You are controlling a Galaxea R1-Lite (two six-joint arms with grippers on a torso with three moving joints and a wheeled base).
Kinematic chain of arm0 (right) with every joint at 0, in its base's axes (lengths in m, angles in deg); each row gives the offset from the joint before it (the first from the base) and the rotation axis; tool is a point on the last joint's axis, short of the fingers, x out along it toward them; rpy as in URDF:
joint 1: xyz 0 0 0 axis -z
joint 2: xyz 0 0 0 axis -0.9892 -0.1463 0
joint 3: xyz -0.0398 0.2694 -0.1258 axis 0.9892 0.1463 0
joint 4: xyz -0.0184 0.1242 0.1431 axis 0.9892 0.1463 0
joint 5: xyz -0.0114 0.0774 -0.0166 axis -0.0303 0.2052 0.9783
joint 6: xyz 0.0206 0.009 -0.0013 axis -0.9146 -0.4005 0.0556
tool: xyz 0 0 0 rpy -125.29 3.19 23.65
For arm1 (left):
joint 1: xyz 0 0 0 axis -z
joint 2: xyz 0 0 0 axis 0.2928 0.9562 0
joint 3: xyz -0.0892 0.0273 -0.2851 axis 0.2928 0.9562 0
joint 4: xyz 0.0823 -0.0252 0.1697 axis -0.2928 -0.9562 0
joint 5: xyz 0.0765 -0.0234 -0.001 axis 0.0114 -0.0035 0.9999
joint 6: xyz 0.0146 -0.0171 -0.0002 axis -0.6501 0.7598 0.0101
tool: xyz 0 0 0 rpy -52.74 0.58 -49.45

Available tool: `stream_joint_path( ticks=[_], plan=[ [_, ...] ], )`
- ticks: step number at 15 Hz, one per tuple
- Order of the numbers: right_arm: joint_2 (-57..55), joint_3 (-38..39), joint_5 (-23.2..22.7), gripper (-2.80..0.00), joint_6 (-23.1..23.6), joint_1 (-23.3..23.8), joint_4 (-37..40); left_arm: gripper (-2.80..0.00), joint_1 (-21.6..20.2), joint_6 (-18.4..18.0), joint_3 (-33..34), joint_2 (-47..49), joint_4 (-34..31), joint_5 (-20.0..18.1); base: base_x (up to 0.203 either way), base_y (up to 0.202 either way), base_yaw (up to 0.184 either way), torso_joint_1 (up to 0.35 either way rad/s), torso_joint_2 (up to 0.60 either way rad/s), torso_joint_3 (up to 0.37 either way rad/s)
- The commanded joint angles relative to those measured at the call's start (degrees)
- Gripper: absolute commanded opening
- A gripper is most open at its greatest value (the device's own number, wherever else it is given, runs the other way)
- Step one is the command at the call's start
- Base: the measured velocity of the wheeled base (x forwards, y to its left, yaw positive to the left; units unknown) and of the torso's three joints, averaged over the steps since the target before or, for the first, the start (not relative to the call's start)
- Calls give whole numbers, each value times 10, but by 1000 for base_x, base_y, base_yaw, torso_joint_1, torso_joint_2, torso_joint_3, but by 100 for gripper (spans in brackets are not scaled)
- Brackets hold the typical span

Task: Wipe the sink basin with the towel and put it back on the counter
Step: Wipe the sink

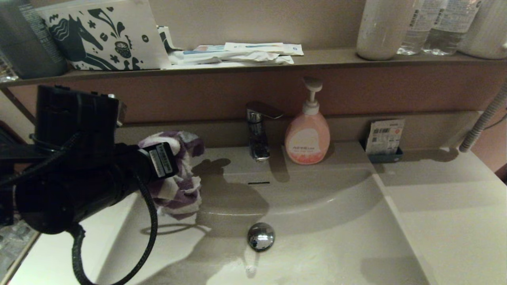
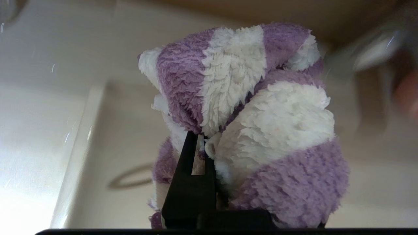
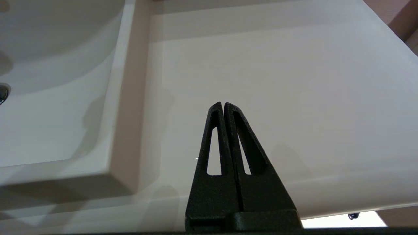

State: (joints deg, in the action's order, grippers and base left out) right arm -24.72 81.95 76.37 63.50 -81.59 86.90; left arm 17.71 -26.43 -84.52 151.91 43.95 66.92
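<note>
The purple-and-white striped towel [image 1: 178,174] hangs bunched in the air over the left rim of the sink basin [image 1: 317,221], held by my left gripper [image 2: 204,137], which is shut on it. One black finger [image 2: 191,182] shows against the cloth; the other is buried in the towel [image 2: 261,130]. The basin has a chrome drain plug [image 1: 260,236] and a slot overflow [image 1: 258,183]. The counter [image 1: 447,213] lies to the right of the basin. My right gripper [image 3: 223,106] hovers shut and empty above the counter [image 3: 277,81]; it is out of the head view.
A chrome faucet [image 1: 258,130] and a pink soap pump bottle [image 1: 307,132] stand behind the basin. A small card holder [image 1: 384,140] sits at the back right. The brown shelf [image 1: 317,59] carries a horse-print pouch [image 1: 103,35], packets and bottles. A grey hose [image 1: 481,120] hangs at the right.
</note>
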Motion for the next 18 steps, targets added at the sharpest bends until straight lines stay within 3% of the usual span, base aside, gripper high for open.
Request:
stream_joint_path(
  ticks=[1, 4, 8, 11, 14, 18],
  plan=[
    [-1, 0, 0, -280, 0, 0, 0, -280, -10, -12, 3, 34, 88, 4, 0, 0, 0, 0, 0, 0],
    [-1, 0, 0, -280, -1, 0, 0, -280, -27, -37, 45, 72, 192, -8, 0, 0, 0, 0, 0, 0],
    [-1, 0, 0, -280, -1, 0, 0, -280, -113, -71, 93, 108, 275, -87, 0, 0, 0, 0, 0, 0],
    [-1, 0, 0, -280, 0, 0, 0, -280, -168, -112, 129, 166, 401, -135, 0, 0, 0, 0, 0, 0],
    [-1, 0, 0, -280, 0, 0, 0, -280, -168, -125, 146, 217, 506, -141, 0, 0, 0, 0, 0, 0],
    [-1, 0, 0, -280, 0, 0, 0, -280, -124, -122, 158, 273, 561, -121, 0, 0, 0, 0, 0, 0]
  ],
)
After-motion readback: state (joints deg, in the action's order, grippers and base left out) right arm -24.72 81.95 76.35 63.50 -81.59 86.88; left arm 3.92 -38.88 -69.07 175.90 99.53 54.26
